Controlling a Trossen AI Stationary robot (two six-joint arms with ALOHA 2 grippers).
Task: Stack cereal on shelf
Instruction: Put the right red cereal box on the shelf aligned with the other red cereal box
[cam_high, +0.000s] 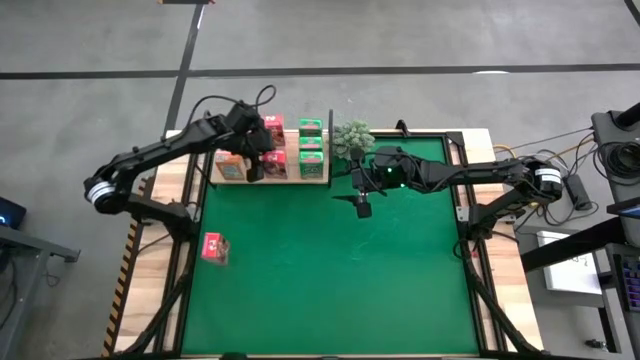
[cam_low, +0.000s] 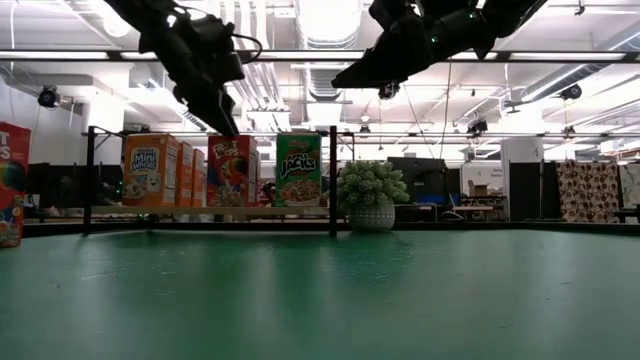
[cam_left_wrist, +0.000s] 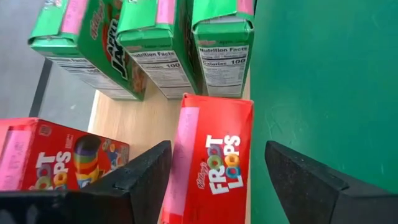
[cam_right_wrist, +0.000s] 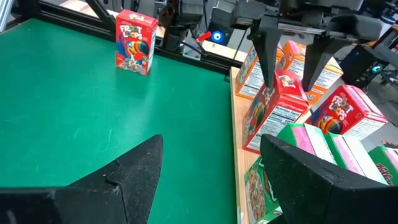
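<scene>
Left end effector (cam_right_wrist: 292, 59) hangs over the shelf (cam_high: 322, 181), fingers spread wide on either side of a red Froot Loops box (cam_left_wrist: 211, 165) and not touching it, so the box stands free near the board's front edge. A second red box (cam_left_wrist: 53, 155) stands beside it, three green boxes (cam_left_wrist: 168, 43) line up at the end by the plant (cam_high: 352, 137), and orange ones (cam_low: 152, 170) sit at the other end. One red box (cam_high: 214, 247) waits alone on the green surface (cam_high: 340, 280) (well apart from the shelf). Right end effector (cam_high: 362, 203) hovers open above the mat near the plant.

three green boxes (cam_left_wrist: 155, 43), three red boxes (cam_left_wrist: 211, 162), orange boxes (cam_right_wrist: 255, 71) uncountable.
</scene>
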